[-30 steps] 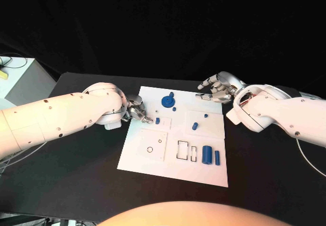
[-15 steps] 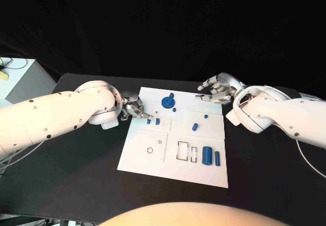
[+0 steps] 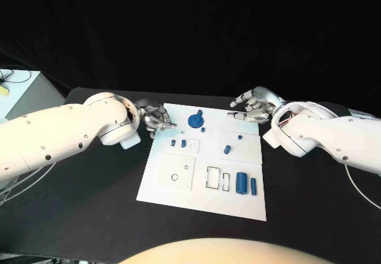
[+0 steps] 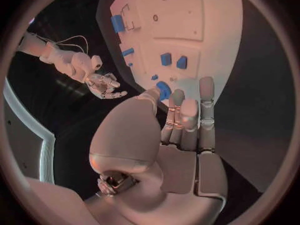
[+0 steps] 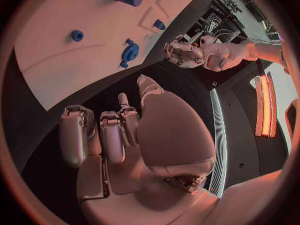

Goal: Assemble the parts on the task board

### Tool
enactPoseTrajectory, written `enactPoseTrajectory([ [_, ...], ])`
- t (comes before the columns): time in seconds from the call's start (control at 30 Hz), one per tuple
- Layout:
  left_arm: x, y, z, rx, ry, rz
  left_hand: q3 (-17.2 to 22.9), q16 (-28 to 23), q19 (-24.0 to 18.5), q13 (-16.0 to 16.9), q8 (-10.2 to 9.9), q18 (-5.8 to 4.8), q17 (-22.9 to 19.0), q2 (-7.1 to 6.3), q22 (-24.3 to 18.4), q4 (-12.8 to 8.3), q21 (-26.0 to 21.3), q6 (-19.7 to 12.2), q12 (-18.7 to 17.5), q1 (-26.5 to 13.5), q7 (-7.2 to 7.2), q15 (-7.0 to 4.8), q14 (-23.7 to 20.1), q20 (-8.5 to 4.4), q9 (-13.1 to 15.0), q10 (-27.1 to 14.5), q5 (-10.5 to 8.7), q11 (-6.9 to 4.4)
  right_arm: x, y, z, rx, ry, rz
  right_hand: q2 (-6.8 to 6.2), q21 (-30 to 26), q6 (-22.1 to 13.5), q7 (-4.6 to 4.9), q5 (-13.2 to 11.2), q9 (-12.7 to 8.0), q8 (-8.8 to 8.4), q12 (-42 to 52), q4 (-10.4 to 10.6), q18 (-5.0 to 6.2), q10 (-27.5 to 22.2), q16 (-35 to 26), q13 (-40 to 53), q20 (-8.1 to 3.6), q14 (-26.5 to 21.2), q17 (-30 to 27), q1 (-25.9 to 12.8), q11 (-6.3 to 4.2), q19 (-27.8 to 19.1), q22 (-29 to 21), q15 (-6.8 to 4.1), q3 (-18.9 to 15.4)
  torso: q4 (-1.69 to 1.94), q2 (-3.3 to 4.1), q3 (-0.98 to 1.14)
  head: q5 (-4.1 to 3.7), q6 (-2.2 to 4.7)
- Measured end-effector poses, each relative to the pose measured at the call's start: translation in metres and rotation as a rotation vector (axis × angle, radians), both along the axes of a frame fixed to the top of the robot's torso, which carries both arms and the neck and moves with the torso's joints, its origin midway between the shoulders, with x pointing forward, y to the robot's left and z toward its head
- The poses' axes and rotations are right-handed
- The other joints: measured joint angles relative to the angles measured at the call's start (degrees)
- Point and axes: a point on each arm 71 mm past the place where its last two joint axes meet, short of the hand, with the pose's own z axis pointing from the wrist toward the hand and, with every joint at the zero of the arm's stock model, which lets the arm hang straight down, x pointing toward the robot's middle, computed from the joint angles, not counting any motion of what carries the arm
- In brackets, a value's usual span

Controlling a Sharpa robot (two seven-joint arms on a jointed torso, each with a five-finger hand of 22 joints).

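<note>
Fingers [image 3: 163, 118] of the left hand [image 3: 156, 119], curled and empty, are now withdrawn from the two small blue pegs [image 3: 179, 143]; the right hand [image 3: 254, 106] is held curled beside the task board [image 3: 238, 204].

Your left hand [image 3: 156, 118] is in plain sight beyond its own white wrist housing in the head view — you can tell there how its fingers lie. In the left wrist view the fingertips [image 4: 177, 96] cover part of the round blue part [image 4: 164, 89] on the task board [image 4: 206, 30]. The board's far end is cut by the circle's rim. The small holes and marks on the board are too small to read. The right hand [image 3: 254, 106] hides the board's corner from you — contact unclear.
</note>
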Motion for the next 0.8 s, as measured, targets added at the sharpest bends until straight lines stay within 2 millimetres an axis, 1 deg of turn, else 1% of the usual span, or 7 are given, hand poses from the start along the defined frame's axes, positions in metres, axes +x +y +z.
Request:
enactPoseTrajectory([
  [0.03, 0.002, -0.003, 0.001, -0.023, -0.02, -0.009, 3.51, -1.38, -0.56, -1.08, -0.3, 0.01, -2.56, -1.02, -0.51, -0.2, -0.84, 0.02, -1.09, 2.84, 0.03, 0.06, -1.79, 0.0, -1.04, -0.66, 0.17, 0.06, 0.0, 0.0, 0.0, 0.0, 0.0, 0.0, 0.0, 0.0, 0.0, 0.0, 0.0, 0.0, 0.0, 0.0, 0.0, 0.0, 0.0, 0.0, 0.0, 0.0, 0.0, 0.0, 0.0, 0.0, 0.0, 0.0, 0.0, 0.0, 0.01, 0.0, 0.0, -0.01, 0.05],
  [0.07, 0.004, -0.006, 0.002, -0.04, -0.037, -0.02, 8.47, -2.76, -1.03, -2.58, -1.12, 0.01, -5.19, -3.25, -0.95, -0.35, -1.59, 0.32, -2.43, 6.1, 0.2, 0.26, -3.67, 0.08, -2.66, -1.02, 0.18, 0.24, 0.0, 0.0, 0.0, 0.0, -0.001, 0.0, 0.0, -0.16, 0.0, 0.0, 0.0, 0.0, 0.0, 0.0, -0.01, 0.0, 0.0, 0.0, 0.0, 0.0, 0.0, 0.0, 0.0, 0.0, 0.0, 0.0, 0.0, 0.02, 0.02, 0.0, 0.0, -0.03, 0.12],
  [0.2, 0.011, -0.023, 0.005, -0.1, -0.12, -0.086, 20.19, -7.18, -2.68, -7.93, -3.71, 0.01, -14.24, -9.55, -1.11, -2.18, -2.1, 2.43, -7.51, 10.17, 0.56, 1.06, -10.08, 0.7, -7.44, -1.41, -0.36, 1.37, 0.0, 0.0, 0.0, 0.001, -0.004, -0.002, 0.0, -1.99, 0.0, 0.0, 0.24, 0.0, 0.0, -1.05, -0.15, 0.0, -1.07, -0.91, -0.01, 0.0, 0.0, 0.0, 0.0, 0.04, 0.0, 0.01, 0.0, 0.64, 0.01, 0.03, -0.03, -0.57, 0.73],
  [0.3, 0.014, -0.039, 0.006, -0.119, -0.193, -0.156, 23.03, -5.08, -2.79, -11.08, -5.1, 0.0, -12.51, -11.06, 0.36, -4.59, 0.06, 3.12, -10.45, 10.15, 0.64, 1.22, -8.52, 0.81, -9.9, -1.41, -0.36, 1.48, 0.0, 0.0, 0.0, 0.003, -0.006, -0.005, 0.0, -4.42, -0.01, -0.01, 0.24, 0.0, -0.19, -2.74, -0.24, 0.91, -2.7, -2.0, -0.01, 0.0, -0.01, 0.0, 0.0, 0.01, 0.0, 0.04, 0.01, 1.03, 0.01, 0.13, -0.04, -1.04, 1.24],
  [0.43, 0.015, -0.06, 0.007, -0.109, -0.291, -0.235, 23.2, -2.56, -2.79, -12.76, -5.72, 0.0, -9.77, -12.84, 0.82, -4.76, 0.8, 3.12, -11.58, 8.33, 0.65, 1.25, -5.94, 0.81, -11.43, -1.41, -0.69, 1.48, 0.001, 0.0, 0.001, 0.005, -0.008, -0.005, 0.0, -6.77, 0.18, -0.2, 0.24, 0.0, -0.22, -4.29, -0.15, 0.91, -4.03, -3.23, -0.01, 0.0, -0.01, 0.0, 0.0, -0.09, 0.0, 0.04, 0.01, 1.76, 0.08, 0.19, -0.09, -1.56, 1.74],
  [0.57, 0.017, -0.074, 0.008, -0.075, -0.378, -0.283, 21.94, -2.28, -2.79, -13.97, -6.9, 0.0, -10.13, -14.2, 0.68, -5.02, 0.8, 2.04, -13.02, 6.69, 0.6, 1.1, -5.77, 0.81, -12.89, -3.14, -0.69, 1.45, 0.001, 0.001, 0.001, 0.007, -0.011, -0.004, 0.0, -6.77, 0.18, -0.2, 0.45, 0.0, -0.22, -4.54, -0.15, 0.91, -4.34, -3.23, -0.02, 0.0, 0.01, 0.0, 0.0, 0.0, 0.0, 0.04, -0.01, 1.76, 0.06, 0.29, -0.11, -1.97, 2.23],
  [0.8, 0.02, -0.095, 0.005, -0.005, -0.467, -0.347, 21.0, -1.78, -2.79, -15.32, -7.75, 0.0, -11.65, -14.63, 0.56, -6.93, 0.96, 2.02, -13.9, 7.15, 0.5, 1.51, -6.19, 0.81, -14.77, -5.61, -0.69, 1.77, 0.001, 0.002, 0.001, 0.01, -0.014, -0.004, 0.0, -7.01, 0.18, -0.2, 0.45, 0.01, -0.22, -5.85, -0.15, 0.91, -5.34, -3.23, -0.02, 0.0, 0.01, 0.0, 0.0, -0.2, 0.0, 0.03, -0.01, 2.06, 0.05, 0.44, -0.11, -2.53, 2.7],
])
